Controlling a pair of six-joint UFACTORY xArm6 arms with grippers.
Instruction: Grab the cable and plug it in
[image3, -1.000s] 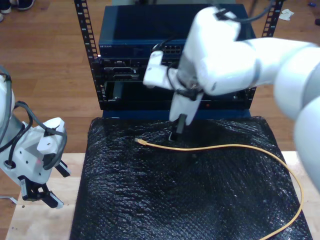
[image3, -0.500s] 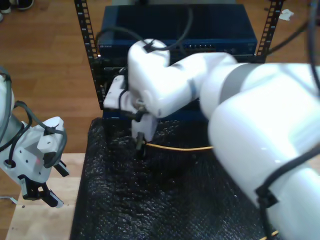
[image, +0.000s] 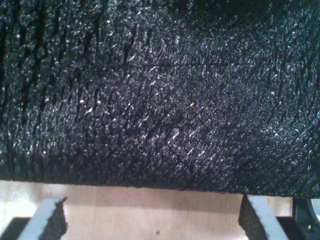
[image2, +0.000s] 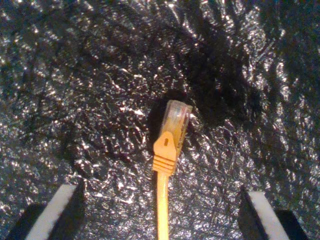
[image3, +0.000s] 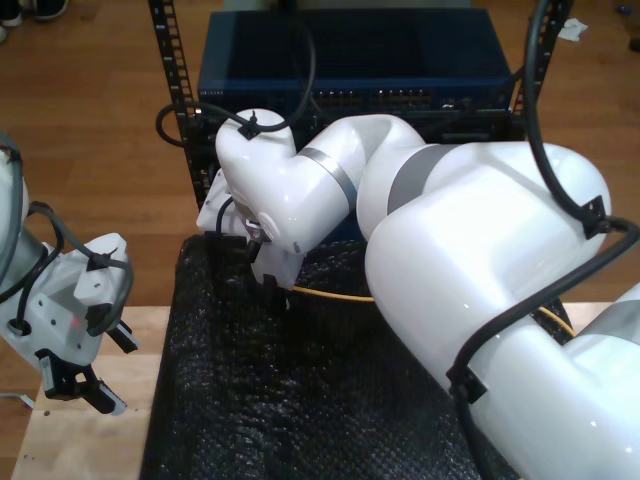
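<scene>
My first pincer (image3: 85, 385) hangs wide open at the exterior view's left, over the bench (image: 150, 215) edge. Farther in, my second pincer (image2: 157, 210) is wide open too. The cable (image2: 162, 210) lies on the black mat (image2: 75, 100), plug (image2: 175, 120) toward 12 o'clock, midway between the pads. I think closing too high could pinch the clip, or the plug could slip away.

no legible text, label, brand, number or sign appears in any view. the blue rack unit (image3: 350, 60) in the exterior view carries a few small pale marks on its front edge, too blurred to read.
</scene>
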